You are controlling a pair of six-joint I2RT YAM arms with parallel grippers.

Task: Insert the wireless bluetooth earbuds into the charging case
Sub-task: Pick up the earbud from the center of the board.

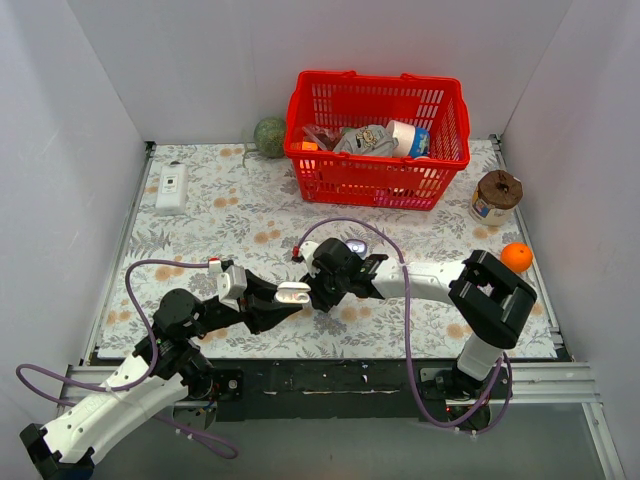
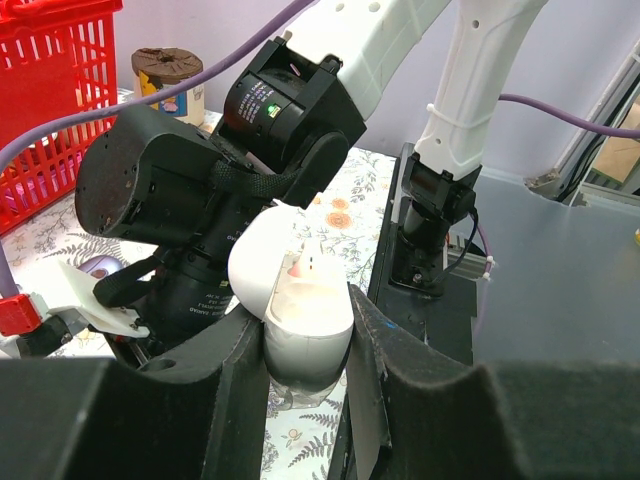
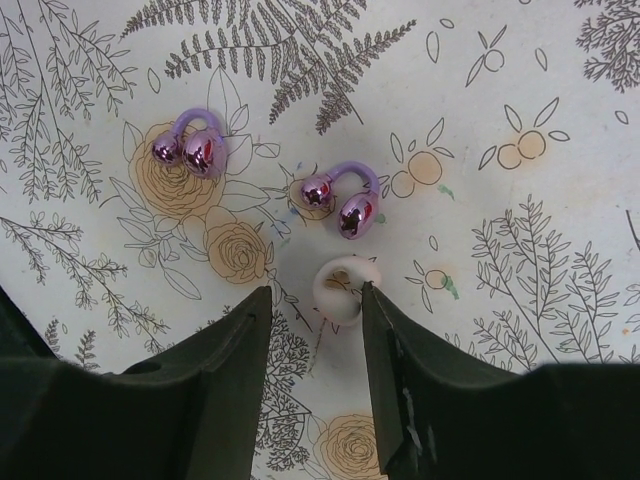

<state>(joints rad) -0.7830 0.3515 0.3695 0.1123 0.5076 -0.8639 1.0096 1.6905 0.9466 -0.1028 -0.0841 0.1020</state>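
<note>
My left gripper (image 2: pixel 303 335) is shut on a white oval hinged case (image 2: pixel 300 300) and holds it above the table with its lid (image 2: pixel 255 265) swung open. It shows in the top view (image 1: pixel 294 292) next to my right gripper (image 1: pixel 325 290). Two glossy purple earbuds (image 3: pixel 190 150) (image 3: pixel 345 200), each a pair of beads joined by an arc, lie on the floral cloth. My right gripper (image 3: pixel 315 295) is open just short of them, with a small white ring-shaped bud (image 3: pixel 343 290) between its fingers, against the right one. The lavender charging case (image 1: pixel 355 245) lies just behind the right gripper.
A red basket (image 1: pixel 445 150) with several items stands at the back. A green ball (image 1: pixel 270 137) sits left of it, with a white box (image 1: pixel 172 187) at far left. At the right are a brown-lidded jar (image 1: pixel 496 196) and an orange (image 1: pixel 516 257).
</note>
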